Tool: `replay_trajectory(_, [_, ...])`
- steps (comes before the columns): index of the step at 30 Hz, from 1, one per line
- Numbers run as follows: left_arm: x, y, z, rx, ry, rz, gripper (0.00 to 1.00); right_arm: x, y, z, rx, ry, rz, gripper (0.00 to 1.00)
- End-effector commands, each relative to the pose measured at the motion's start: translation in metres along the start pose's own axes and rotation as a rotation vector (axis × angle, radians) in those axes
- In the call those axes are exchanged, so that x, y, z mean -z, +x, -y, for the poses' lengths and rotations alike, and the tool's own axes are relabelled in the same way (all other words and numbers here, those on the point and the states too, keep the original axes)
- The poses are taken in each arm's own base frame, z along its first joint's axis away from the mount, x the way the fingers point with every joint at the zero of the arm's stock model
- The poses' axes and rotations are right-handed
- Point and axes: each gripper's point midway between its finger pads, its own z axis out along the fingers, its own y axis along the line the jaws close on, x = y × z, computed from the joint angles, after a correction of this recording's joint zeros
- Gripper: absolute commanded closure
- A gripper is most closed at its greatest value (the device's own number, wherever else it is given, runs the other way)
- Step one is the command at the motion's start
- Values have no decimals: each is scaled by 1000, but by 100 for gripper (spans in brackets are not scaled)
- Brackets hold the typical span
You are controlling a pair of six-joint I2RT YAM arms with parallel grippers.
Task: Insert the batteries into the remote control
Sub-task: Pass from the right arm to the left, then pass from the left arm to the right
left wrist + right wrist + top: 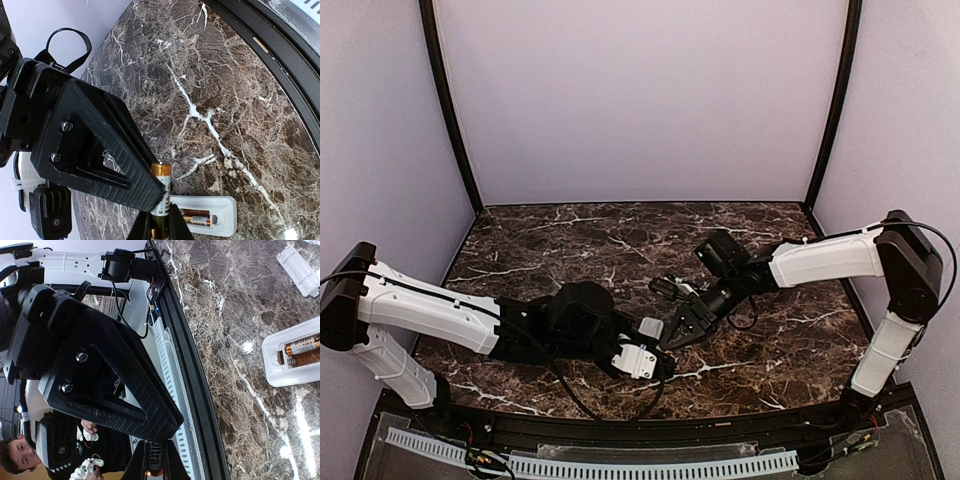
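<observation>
Cover (299, 270): on desk (240, 315), near remote (274, 371)
Remote: open, loaded battery (302, 345) inside
Left gripper (160, 200): grasping battery (161, 172)
Right gripper (157, 445): clenched on second battery (152, 472)

White-shelled arms (425, 308), black ribbed fingers (90, 145) (two screws each)

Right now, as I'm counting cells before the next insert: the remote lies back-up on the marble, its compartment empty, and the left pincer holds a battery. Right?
Not empty: the left wrist view shows a loaded battery already lying in the remote control's open compartment. The remote does lie back-up on the marble, and the left pincer holds a second battery.
</observation>
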Motion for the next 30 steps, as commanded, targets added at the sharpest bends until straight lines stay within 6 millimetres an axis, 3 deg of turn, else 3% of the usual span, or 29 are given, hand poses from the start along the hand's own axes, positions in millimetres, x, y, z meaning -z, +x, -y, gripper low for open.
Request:
replay_trajectory(1, [1,-1,-4,46,-5,-7,99,-1,-7,-12,68,-16,2,82])
replay_trajectory(3, [2,-1,-8,90,-27,-8,100,3,-10,-12,82,6,18,67])
replay_trajectory(6, [4,0,-12,208,-53,-5,100,18,-19,-13,118,56,79,57])
replay_trajectory(11, [4,12,-32,466,-130,-14,100,53,-39,-21,210,194,242,61])
replay_trajectory(15, [5,17,-45,628,-173,-3,100,66,-49,-32,266,241,328,64])
replay_trajectory(18, [0,22,-46,666,-178,-36,100,66,-53,-35,262,240,332,64])
replay_trajectory(23, [1,23,-55,697,-213,-43,100,64,-53,-17,197,280,318,58])
replay_trajectory(30, [3,25,-62,730,-236,-35,100,61,-54,-7,167,296,310,68])
